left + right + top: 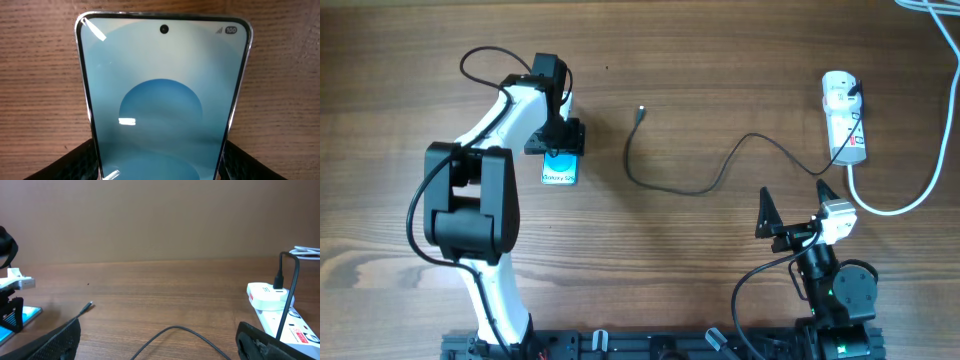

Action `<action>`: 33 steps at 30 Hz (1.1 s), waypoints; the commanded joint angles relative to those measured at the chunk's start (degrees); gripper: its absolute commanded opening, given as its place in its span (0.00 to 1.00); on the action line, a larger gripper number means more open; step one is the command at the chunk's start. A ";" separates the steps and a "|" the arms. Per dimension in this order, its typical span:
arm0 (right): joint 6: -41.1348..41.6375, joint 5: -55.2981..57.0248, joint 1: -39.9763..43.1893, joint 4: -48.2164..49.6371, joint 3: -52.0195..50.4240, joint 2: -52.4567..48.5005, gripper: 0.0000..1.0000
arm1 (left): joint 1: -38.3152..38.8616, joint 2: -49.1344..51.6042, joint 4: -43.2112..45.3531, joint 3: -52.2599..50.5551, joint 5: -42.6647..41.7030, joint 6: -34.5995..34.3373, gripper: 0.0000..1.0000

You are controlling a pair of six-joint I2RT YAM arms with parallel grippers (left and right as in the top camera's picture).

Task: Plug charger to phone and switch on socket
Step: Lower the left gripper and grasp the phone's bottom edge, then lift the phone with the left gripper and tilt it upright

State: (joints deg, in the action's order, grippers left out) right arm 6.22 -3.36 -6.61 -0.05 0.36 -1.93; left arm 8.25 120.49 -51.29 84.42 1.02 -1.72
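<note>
The phone (560, 170) lies on the wooden table with its cyan-and-white screen up. My left gripper (558, 140) is over its middle. In the left wrist view the phone (160, 85) fills the frame and the left gripper (160, 146) has both fingers against its side edges. The charger (720, 170), a thin black cable, runs from the socket (844, 118) to its metallic tip (641, 112) right of the phone. My right gripper (795, 197) is open and empty, near the cable's middle. The right wrist view shows the cable (175, 328), the tip (90, 304) and the socket (270, 300).
A thick white cord (920, 200) loops from the socket toward the right table edge. The wood table (700, 60) stretches between the arms. The left arm's body stands front left.
</note>
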 commanded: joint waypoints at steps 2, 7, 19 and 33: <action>-0.20 0.79 -0.28 0.15 -0.04 -0.11 1.00 | 0.11 0.94 -4.39 6.12 0.35 -0.70 0.71; -0.20 0.79 -0.28 0.15 -0.04 -0.11 1.00 | 0.11 -0.33 -6.64 8.33 0.37 -1.49 0.71; -0.20 0.79 -0.28 0.15 -0.04 -0.11 1.00 | 0.11 -8.79 -6.67 8.61 -3.28 -10.05 0.72; -0.17 0.79 -0.28 0.15 -0.04 -0.11 1.00 | 0.11 -12.50 -7.78 8.59 -29.29 -23.23 0.73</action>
State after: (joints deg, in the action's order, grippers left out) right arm 6.22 -3.36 -6.61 -0.03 0.36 -1.93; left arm 8.25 109.91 -58.87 91.57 -18.59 -22.11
